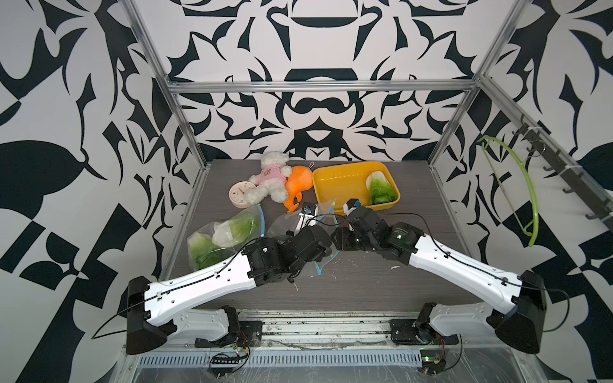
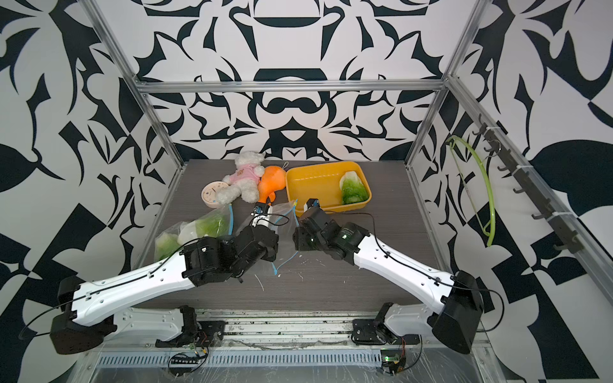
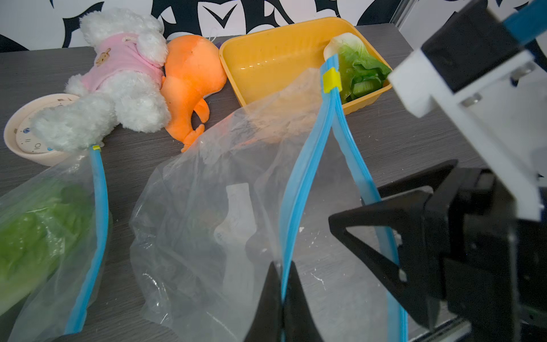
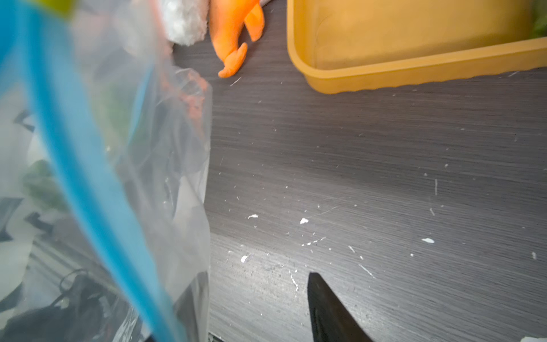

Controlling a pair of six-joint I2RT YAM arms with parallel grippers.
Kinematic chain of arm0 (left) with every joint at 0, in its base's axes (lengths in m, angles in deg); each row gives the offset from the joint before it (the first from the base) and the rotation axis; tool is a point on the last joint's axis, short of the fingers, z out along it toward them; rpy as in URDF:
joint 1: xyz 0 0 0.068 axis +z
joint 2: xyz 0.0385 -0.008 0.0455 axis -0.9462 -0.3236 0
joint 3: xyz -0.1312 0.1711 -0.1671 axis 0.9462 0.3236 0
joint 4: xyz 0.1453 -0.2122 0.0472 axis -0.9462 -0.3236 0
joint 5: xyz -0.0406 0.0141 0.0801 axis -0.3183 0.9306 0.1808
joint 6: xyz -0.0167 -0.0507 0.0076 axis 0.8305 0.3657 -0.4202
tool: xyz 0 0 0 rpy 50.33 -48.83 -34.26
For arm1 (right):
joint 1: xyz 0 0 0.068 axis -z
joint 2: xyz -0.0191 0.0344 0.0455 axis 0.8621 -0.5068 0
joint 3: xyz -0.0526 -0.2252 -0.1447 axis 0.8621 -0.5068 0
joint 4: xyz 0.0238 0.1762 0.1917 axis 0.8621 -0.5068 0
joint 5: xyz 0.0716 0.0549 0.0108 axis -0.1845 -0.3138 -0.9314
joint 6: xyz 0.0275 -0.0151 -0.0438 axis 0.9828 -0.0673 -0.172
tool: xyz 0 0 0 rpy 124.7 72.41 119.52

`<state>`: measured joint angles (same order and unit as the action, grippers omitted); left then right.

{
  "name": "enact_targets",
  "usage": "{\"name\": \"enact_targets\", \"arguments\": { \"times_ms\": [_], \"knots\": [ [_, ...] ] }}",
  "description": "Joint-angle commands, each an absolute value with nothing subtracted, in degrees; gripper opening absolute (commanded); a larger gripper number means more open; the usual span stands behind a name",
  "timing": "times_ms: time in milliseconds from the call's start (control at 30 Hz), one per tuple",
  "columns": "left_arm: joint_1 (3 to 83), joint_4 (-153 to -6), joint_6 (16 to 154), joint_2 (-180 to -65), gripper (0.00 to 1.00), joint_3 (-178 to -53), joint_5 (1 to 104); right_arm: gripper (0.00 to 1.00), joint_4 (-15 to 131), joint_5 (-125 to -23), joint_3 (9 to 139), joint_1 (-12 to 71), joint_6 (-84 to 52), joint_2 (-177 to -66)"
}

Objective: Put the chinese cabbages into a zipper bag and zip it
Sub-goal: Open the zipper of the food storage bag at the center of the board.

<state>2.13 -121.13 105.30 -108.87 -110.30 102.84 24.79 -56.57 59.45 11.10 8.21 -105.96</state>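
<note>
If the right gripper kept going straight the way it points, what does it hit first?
Probably the bare table, short of the yellow tray, since the right gripper tilts downward; depth is unclear.

In both top views, a tray right of centre holds one cabbage in its right end, with a plush toy, a bear and a dial to its left, a zipper bag holding two cabbages at lower left, and a second zipper bag at centre.
</note>
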Motion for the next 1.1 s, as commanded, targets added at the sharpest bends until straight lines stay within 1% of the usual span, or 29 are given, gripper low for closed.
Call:
{"name": "enact_targets", "arguments": {
  "times_ms": [0,100,233,367,600,733,867,967,1067],
  "knots": [
    [2.4,-123.5,104.1,-107.7,0.00,-113.3,105.1,0.56,26.8,-56.0,57.7,13.0,7.2,-103.9],
    [2.4,-126.4,102.7,-106.4,0.00,-115.7,109.0,0.57,26.1,-55.6,54.9,13.8,7.5,-101.5],
    [2.9,-125.0,99.1,-104.6,0.00,-116.4,110.7,0.57,24.9,-54.3,52.7,13.8,8.1,-98.6],
    [4.8,-122.8,98.2,-104.5,0.00,-115.1,107.6,0.57,23.7,-54.7,53.2,13.9,8.2,-97.9],
    [5.3,-120.1,98.9,-104.6,0.00,-112.5,104.9,0.58,27.3,-60.0,55.1,13.9,7.1,-98.6],
    [6.0,-121.1,100.2,-105.6,0.00,-112.1,104.3,0.59,28.4,-62.1,56.2,13.8,6.5,-98.8],
    [6.9,-120.3,101.1,-106.1,0.00,-111.0,102.8,0.59,26.4,-59.7,57.3,13.8,5.2,-97.0],
    [7.5,-119.9,101.7,-107.0,0.00,-110.6,102.1,0.60,28.6,-58.9,55.6,13.9,4.4,-93.1],
    [7.9,-118.5,101.8,-108.4,0.00,-110.6,101.3,0.61,25.5,-58.1,58.0,14.0,3.1,-92.8]
  ]
}}
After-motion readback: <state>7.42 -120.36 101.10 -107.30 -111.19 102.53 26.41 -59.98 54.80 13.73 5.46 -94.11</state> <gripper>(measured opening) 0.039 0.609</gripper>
